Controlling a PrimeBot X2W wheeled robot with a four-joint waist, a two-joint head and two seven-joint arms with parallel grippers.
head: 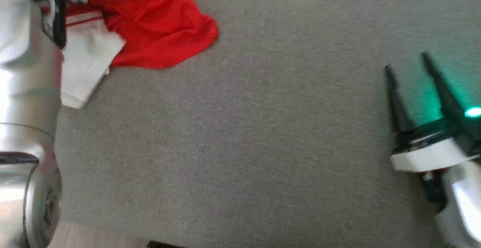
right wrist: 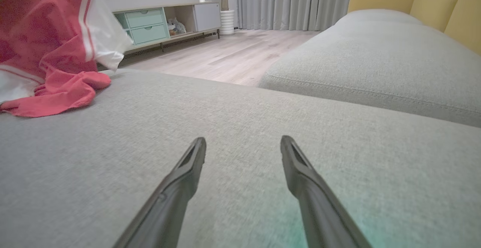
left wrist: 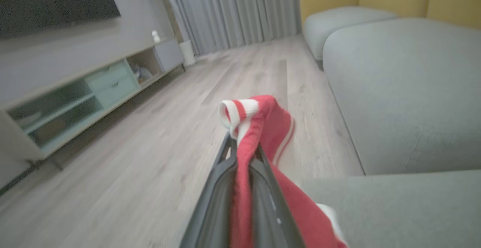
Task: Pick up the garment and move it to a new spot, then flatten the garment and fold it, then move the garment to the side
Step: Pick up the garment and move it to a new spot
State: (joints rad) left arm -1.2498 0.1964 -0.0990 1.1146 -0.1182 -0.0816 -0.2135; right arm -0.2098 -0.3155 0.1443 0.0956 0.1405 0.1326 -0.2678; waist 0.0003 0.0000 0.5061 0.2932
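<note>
One grey cushion [head: 263,146], wood floor [left wrist: 150,146] beyond; garment [head: 158,22] bunched far left, axis unclear, pinched by left gripper [left wrist: 243,148]; right gripper [head: 406,61] spread.

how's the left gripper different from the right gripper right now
The left gripper is shut on the red garment; the right gripper is open and empty. The left gripper points out toward the wooden floor; the right gripper hovers over the grey cushion. Both have long dark fingers.
</note>
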